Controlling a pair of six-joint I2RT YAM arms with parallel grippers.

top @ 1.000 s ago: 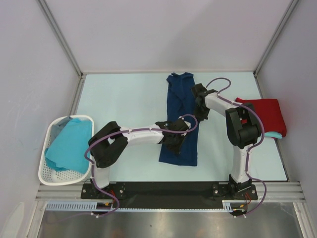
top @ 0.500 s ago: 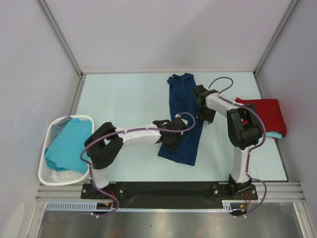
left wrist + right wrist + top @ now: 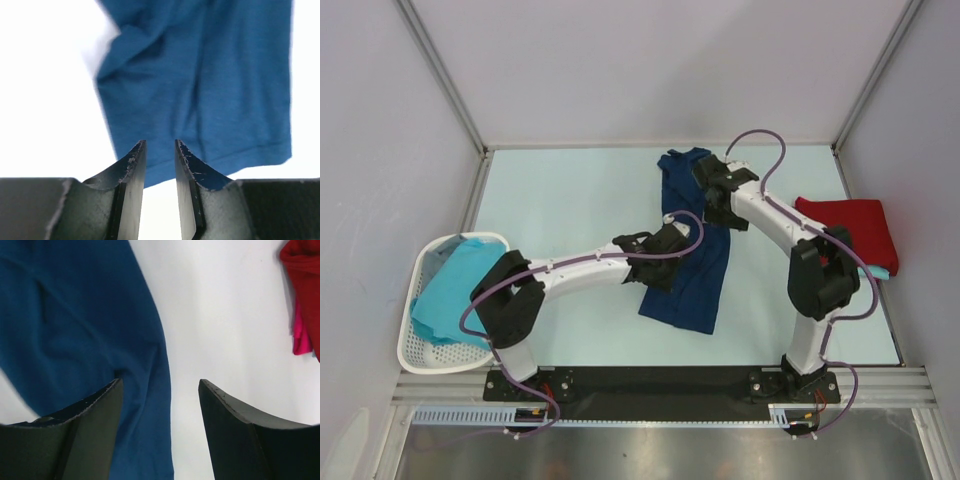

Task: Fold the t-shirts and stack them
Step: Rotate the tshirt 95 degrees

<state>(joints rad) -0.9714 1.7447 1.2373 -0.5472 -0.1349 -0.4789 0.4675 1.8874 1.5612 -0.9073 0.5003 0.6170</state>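
Note:
A navy blue t-shirt (image 3: pixel 685 290) lies as a long folded strip down the middle of the table. My left gripper (image 3: pixel 670 255) hovers over its left edge, about halfway along. In the left wrist view this gripper (image 3: pixel 160 142) has a narrow gap with nothing in it, and the navy cloth (image 3: pixel 210 75) lies just beyond the tips. My right gripper (image 3: pixel 710 200) hangs over the shirt's far right edge. Its jaws (image 3: pixel 160 381) are wide open above the navy cloth (image 3: pixel 75 315) and bare table. A folded red t-shirt (image 3: pixel 855 225) lies at the right on a turquoise one (image 3: pixel 875 270).
A white perforated basket (image 3: pixel 420 340) at the near left holds turquoise t-shirts (image 3: pixel 455 290). The red t-shirt (image 3: pixel 305 290) shows at the right wrist view's top right corner. Grey walls close in the table on three sides, and the arm bases stand along the near edge.
My right gripper has opened, let go of the navy shirt and moved up. My left gripper has widened a little and shifted away from the bases.

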